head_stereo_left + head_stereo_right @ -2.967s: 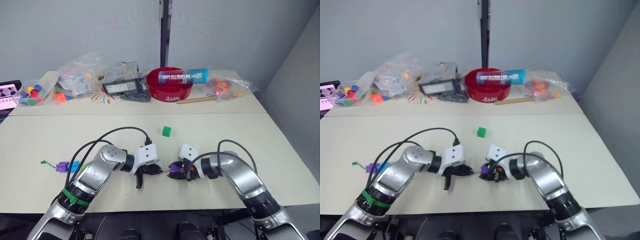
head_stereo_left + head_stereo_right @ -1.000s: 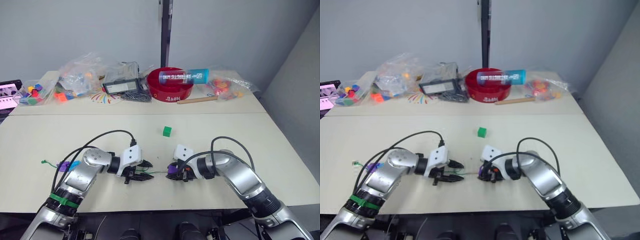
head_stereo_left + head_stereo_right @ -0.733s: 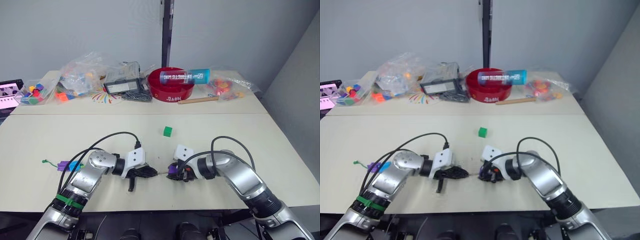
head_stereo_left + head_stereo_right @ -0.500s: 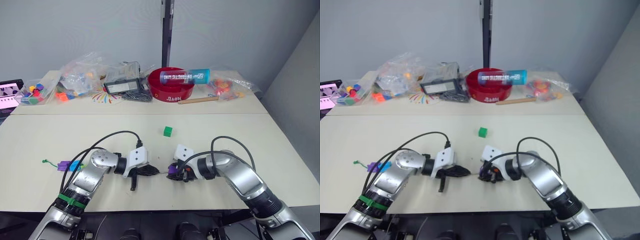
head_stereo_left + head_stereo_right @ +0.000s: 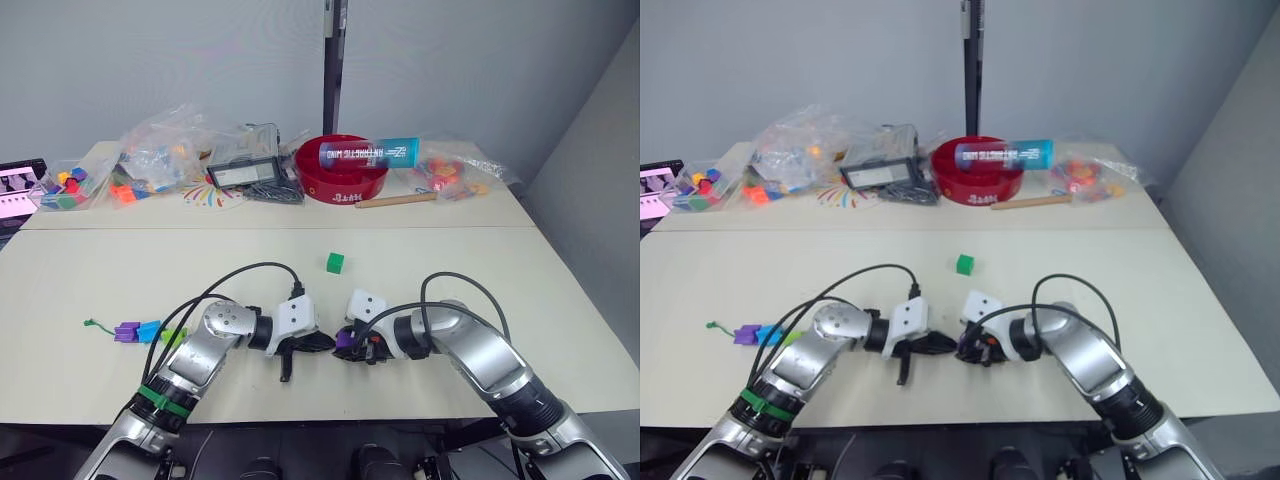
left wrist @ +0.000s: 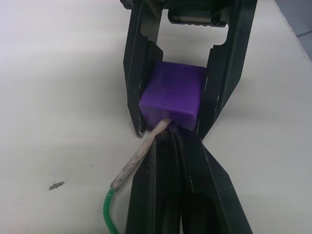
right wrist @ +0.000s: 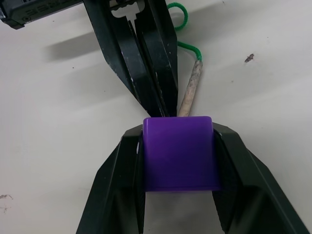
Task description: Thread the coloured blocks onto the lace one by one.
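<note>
Three blocks at far left on the cream table [image 5: 90, 280]: purple block [image 5: 126, 331], blue block [image 5: 149, 330] and light green block [image 5: 172, 337], strung in a row on the lace [image 5: 97, 325], whose knotted end trails further left. Unchanged in place from a moment ago.

Nearer the middle, left gripper [image 5: 322, 343], fingers pressed together with no gap, tips reaching the right gripper. Moved rightward compared with half a second ago, closing the small gap that separated the two grippers. Seen from the right wrist, those black fingers [image 7: 146, 58] lie just beside the lace's pale stiff tip [image 7: 190, 92], which meets the block's rear face; whether the fingers pinch the tip cannot be told. Green cord curling behind it.

At centre, second purple block [image 6: 173, 95] clamped between the right gripper [image 5: 345, 343] fingers, one finger flat on each side face, low over the table. Seen from the left wrist, pale tip [image 6: 141, 153] entering the block's near face at an angle. Right gripper roughly where it was before.

Further back, dark green block [image 5: 334, 262] alone on the table, well apart from both grippers, same spot as earlier.

Along the far edge, clear bags [image 5: 160, 150] of mixed pieces and a red bowl [image 5: 338, 178].
</note>
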